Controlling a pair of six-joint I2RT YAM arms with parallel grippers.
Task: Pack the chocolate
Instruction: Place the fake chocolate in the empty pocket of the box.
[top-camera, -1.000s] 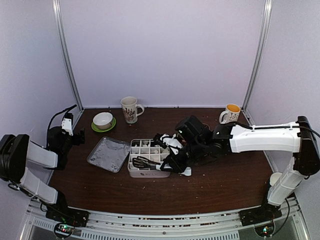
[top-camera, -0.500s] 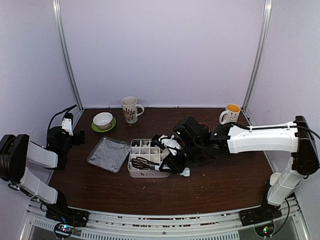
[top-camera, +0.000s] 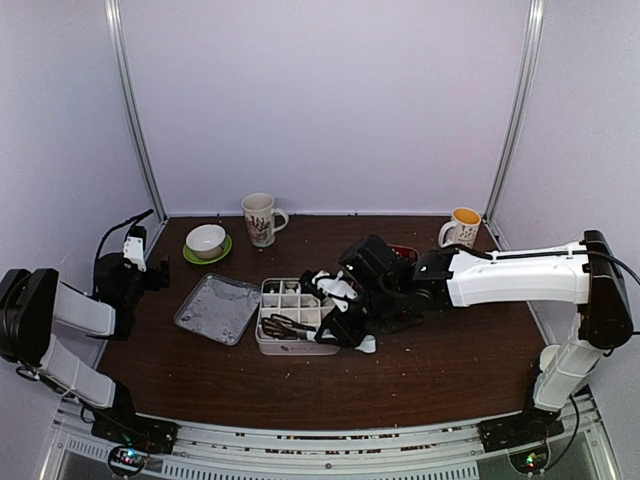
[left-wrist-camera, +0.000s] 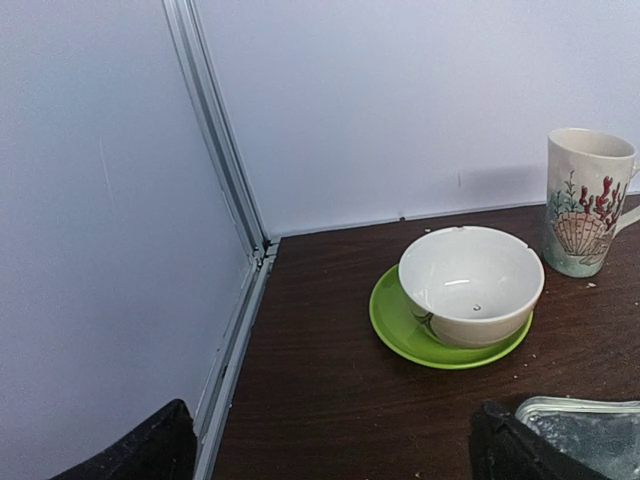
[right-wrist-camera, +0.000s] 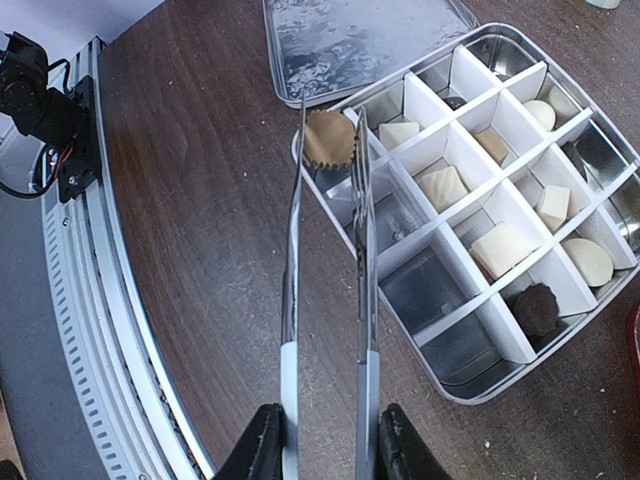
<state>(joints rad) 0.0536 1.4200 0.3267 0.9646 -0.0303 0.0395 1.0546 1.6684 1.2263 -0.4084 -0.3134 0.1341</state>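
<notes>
At the far left edge of the tabletop (top-camera: 450, 370), the left hand (top-camera: 134, 252) sits folded back near the wall. Its fingers (left-wrist-camera: 135, 452) stand wide apart and hold nothing. Just ahead of it, a white bowl (left-wrist-camera: 470, 285) rests on a green saucer (left-wrist-camera: 400, 335). To the right of the bowl, a tall mug with a shell pattern (left-wrist-camera: 585, 200) stands upright near the back wall.

Nearer the arms, a flat metal lid (top-camera: 217, 308) lies on the wood, just beside a divided tin (top-camera: 262, 318). White partitions split the tin into small compartments. Cream chocolates (right-wrist-camera: 441, 187) lie one to a compartment in several of them. A dark chocolate (right-wrist-camera: 537, 305) sits in a compartment along the tin's edge.

The right arm reaches in from the right side. The right hand (right-wrist-camera: 325, 445) is closed narrowly on the white handles of a pair of tongs (right-wrist-camera: 365, 300). The two metal blades run forward almost parallel. A round tan chocolate (right-wrist-camera: 329, 138) with a ridged edge is pinched between their tips and appears over the corner of the tin nearest the lid. How high it hangs above the tin cannot be told.

At the back right corner, a mug with an orange inside (top-camera: 463, 228) stands well apart from the tin.
</notes>
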